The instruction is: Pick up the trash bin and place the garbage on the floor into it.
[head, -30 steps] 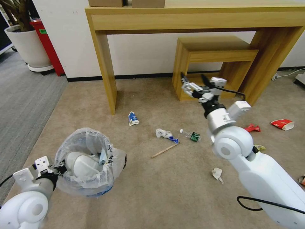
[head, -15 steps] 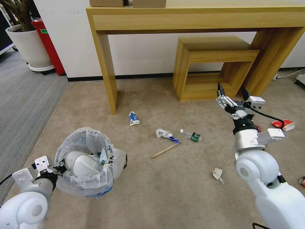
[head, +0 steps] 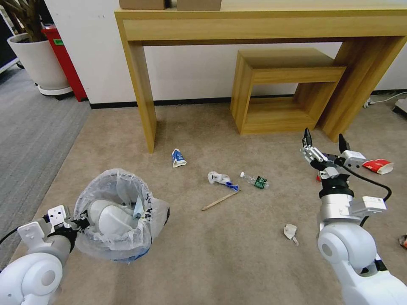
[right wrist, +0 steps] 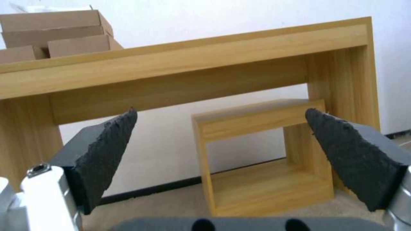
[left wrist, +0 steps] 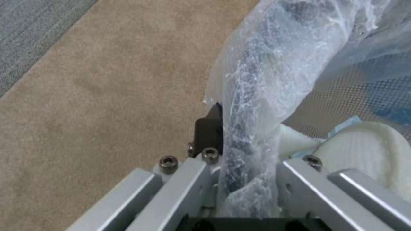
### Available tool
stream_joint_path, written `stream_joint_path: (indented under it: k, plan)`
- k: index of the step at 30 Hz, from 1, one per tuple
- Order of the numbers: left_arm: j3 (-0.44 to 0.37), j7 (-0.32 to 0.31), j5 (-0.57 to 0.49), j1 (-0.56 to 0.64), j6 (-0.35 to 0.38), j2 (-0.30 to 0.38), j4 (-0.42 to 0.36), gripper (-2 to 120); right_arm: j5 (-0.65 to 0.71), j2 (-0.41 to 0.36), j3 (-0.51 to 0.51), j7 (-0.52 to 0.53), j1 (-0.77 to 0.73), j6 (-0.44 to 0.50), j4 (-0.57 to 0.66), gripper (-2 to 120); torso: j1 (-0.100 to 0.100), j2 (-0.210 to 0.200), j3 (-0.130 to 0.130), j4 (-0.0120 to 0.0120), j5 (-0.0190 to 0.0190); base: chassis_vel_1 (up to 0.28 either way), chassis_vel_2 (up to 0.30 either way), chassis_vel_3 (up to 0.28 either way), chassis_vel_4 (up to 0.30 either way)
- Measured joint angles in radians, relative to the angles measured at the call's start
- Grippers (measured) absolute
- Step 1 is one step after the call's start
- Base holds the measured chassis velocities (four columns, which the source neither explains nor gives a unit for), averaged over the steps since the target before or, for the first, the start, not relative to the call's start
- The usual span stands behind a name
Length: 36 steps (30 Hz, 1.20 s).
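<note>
**Inspector:** Beige carpet floor (head: 220, 254) runs up to a white wall, with a tall wooden console table (head: 263, 25) and a small wooden cube shelf (head: 288, 84) tucked under it. Report the bin.

**Assistant:** Trash bin (head: 116, 216) sits at about 8 o'clock in the head view, lined with a crinkled whitish bag, some white material already inside. Left gripper (left wrist: 240, 160) is at its near rim; the wrist view shows its fingers pinching the bagged rim between them. I cannot tell whether the bin's base is off the carpet.

**Inspector:** And the other arm?

**Assistant:** Right gripper (head: 325, 149) is raised at roughly 3 o'clock, fingers spread wide and holding nothing. Its wrist camera looks at the furniture, not at the floor.

**Inspector:** Litter outstanding?

**Assistant:** Blue-white wrapper (head: 178, 157) near 9 o'clock of centre; crumpled paper with blue (head: 220, 178), green-label bottle (head: 255, 180) and wooden stick (head: 220, 200) clustered mid-floor; a small white scrap (head: 290, 231) at 5 o'clock; a red-white cup (head: 378, 165) just beyond the right gripper.

**Inspector:** Stage?

**Assistant:** My judgement: bin secured, collection under way. The next move calls for the right gripper to tip downward over one piece, and the cup looks nearest.

**Inspector:** Anything obscured?

**Assistant:** A red sliver shows beside the right wrist, mostly hidden by the arm. Another item at the far right edge is cut off and unidentifiable.
</note>
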Motion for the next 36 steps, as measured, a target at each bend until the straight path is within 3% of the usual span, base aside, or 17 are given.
stream_joint_path:
  k: [11,36]
  plan:
    - [-0.004,0.000,-0.002,0.010,-0.001,-0.001,-0.014,1,-0.059,0.051,0.013,-0.011,-0.027,0.002,-0.004,100,0.000,0.000,0.000,0.0000,0.0002,0.000,0.000,0.000,0.000]
    - [-0.005,-0.001,0.002,0.018,-0.002,-0.014,-0.032,1,-0.085,0.040,0.033,0.010,-0.051,-0.056,0.012,99,0.000,0.000,0.000,0.0000,0.0002,-0.002,0.002,0.002,-0.002]
